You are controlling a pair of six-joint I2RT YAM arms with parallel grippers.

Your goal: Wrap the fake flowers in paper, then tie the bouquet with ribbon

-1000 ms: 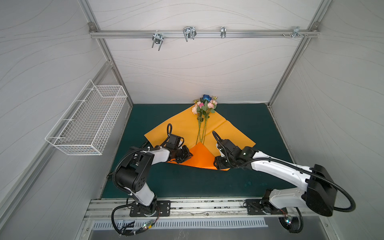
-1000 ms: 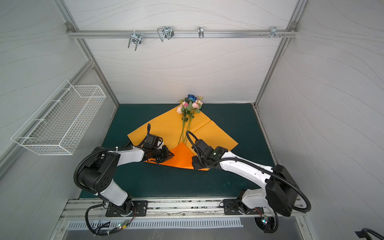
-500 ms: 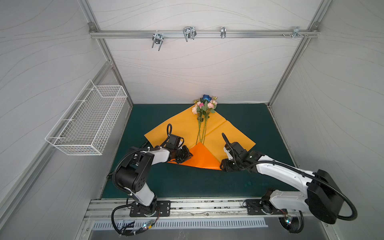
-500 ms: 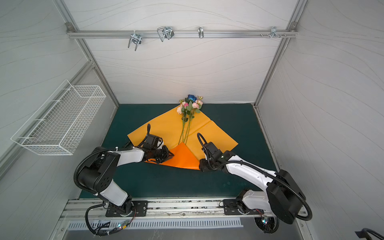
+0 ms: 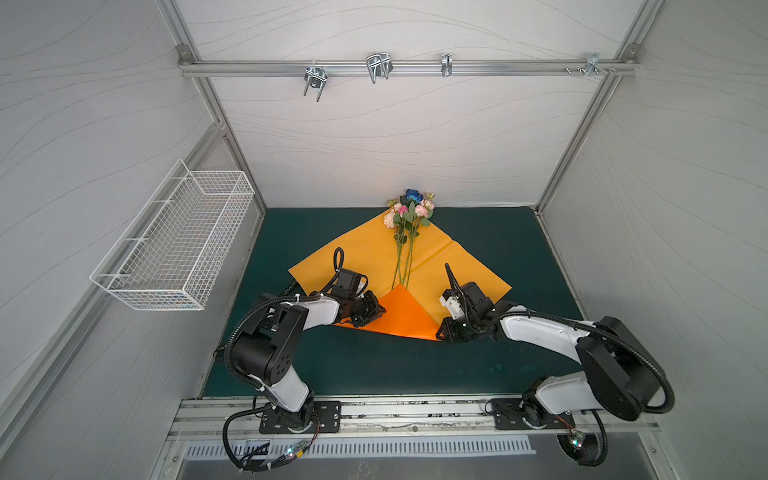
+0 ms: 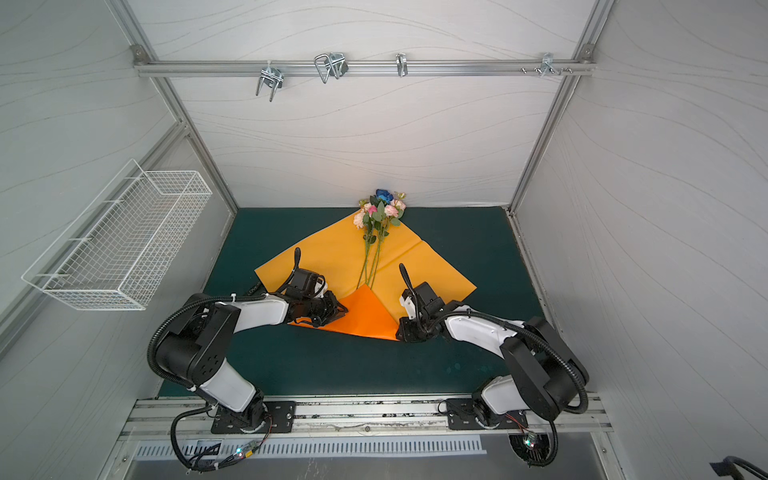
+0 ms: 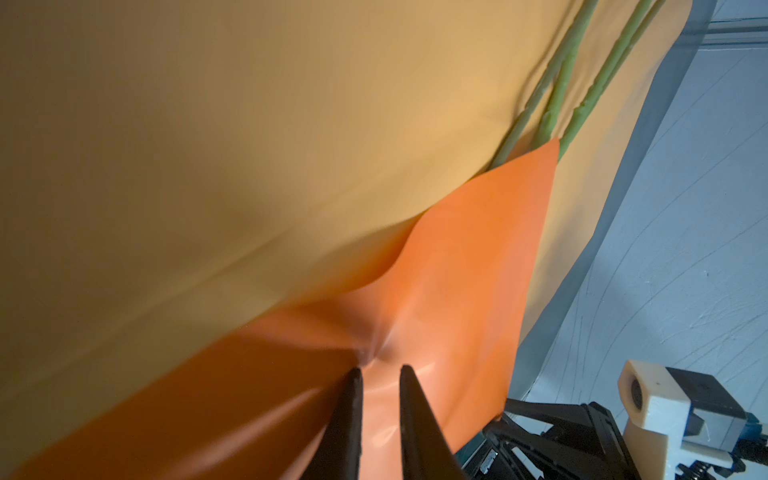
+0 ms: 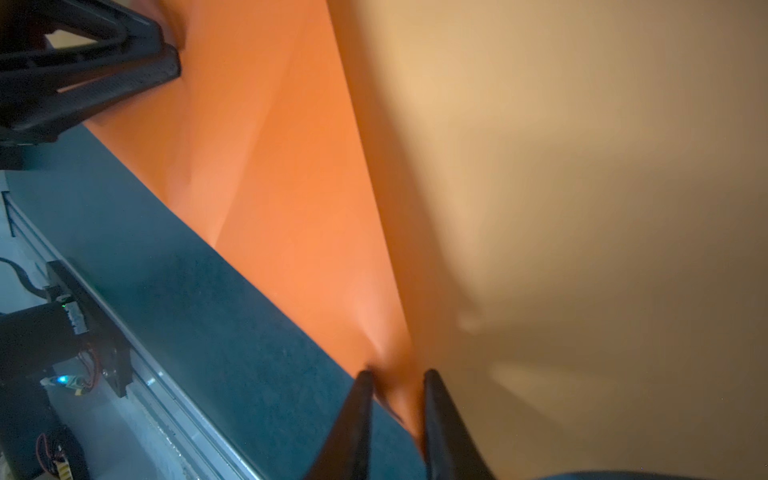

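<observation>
Bouquet [image 5: 409, 220] lies flat on the orange wrapping paper [image 5: 357, 253], which is spread on the green mat [image 5: 374, 365]. Blooms sit at the far tip of the paper, close to the back wall, in both top views [image 6: 380, 216]. Stems [image 7: 561, 83] run toward the robot, and their ends go under a folded-up flap [image 5: 401, 309] of brighter orange.

Left gripper [image 5: 376, 311] is at the flap's left edge. In the left wrist view its fingertips [image 7: 379, 370] are clenched on the flap, and the sheet puckers at the pinch.

Right gripper [image 5: 440, 332] is at the flap's right corner, by the near edge of the paper. In the right wrist view [image 8: 397, 374] the fold passes between its fingers and the gap is narrow, but it is still closing on the paper.

Neither gripper touches the flowers. The two grippers are well apart, with the flap between them. A white wire basket [image 5: 178, 245] hangs on the left wall.
</observation>
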